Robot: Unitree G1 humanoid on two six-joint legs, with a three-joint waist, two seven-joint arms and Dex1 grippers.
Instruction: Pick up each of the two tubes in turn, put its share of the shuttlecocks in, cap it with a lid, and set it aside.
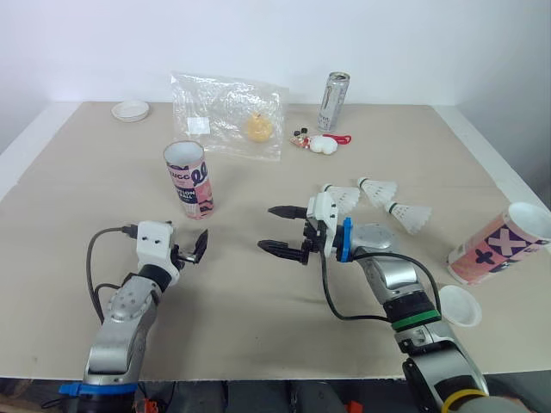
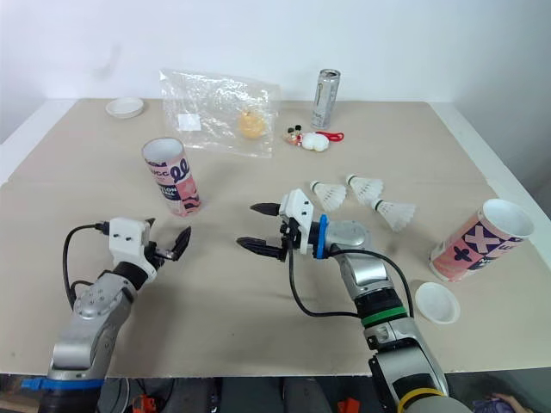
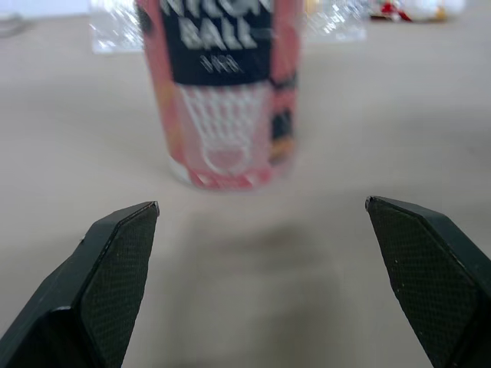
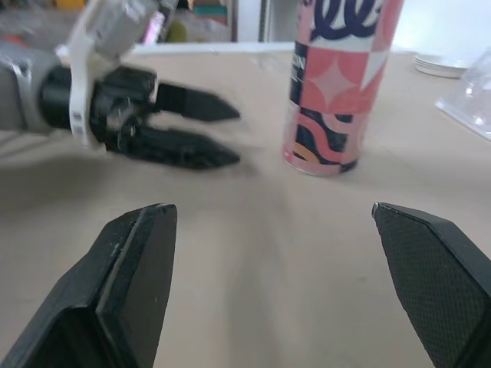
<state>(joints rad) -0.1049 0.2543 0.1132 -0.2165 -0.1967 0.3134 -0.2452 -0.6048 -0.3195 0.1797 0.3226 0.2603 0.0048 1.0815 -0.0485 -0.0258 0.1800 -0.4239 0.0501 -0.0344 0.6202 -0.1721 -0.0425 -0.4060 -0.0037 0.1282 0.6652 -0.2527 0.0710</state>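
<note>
1. The left gripper (image 1: 201, 241) hovers low over the beige table (image 1: 258, 318) near the front left. Its fingers are spread wide and hold nothing.
2. The right gripper (image 1: 266, 227) sits mid-table and points toward the robot's left. Its fingers are also spread wide and empty, well apart from the left one.
3. A white lid (image 1: 459, 305) lies flat near the front right edge, just beside the second tube (image 1: 499, 243). That tube stands upright with its open mouth facing up. It is pink, navy and white with plus and cross marks, and no words on it can be read.
4. The other upright tube (image 1: 189, 179) stands open-topped straight ahead of the left gripper, with bare table between them. In the left wrist view its label reads "BALL" under a cut-off word that looks like "NYLON", above a drawn shuttlecock.
5. Three shuttlecocks (image 1: 379, 189) lie close together right of centre, behind the right gripper. The wrist housing partly covers the nearest one.
6. Farther back lies a small red-and-white toy (image 1: 317, 142).
7. A crumpled clear plastic bag (image 1: 225, 114) holds a yellow thing (image 1: 260, 127) and a white label (image 1: 198, 126) too small to read.
8. At the far edge stands a silver can (image 1: 335, 101) with dark, unreadable lettering. A second lid (image 1: 131, 110) lies at the far left.
</note>
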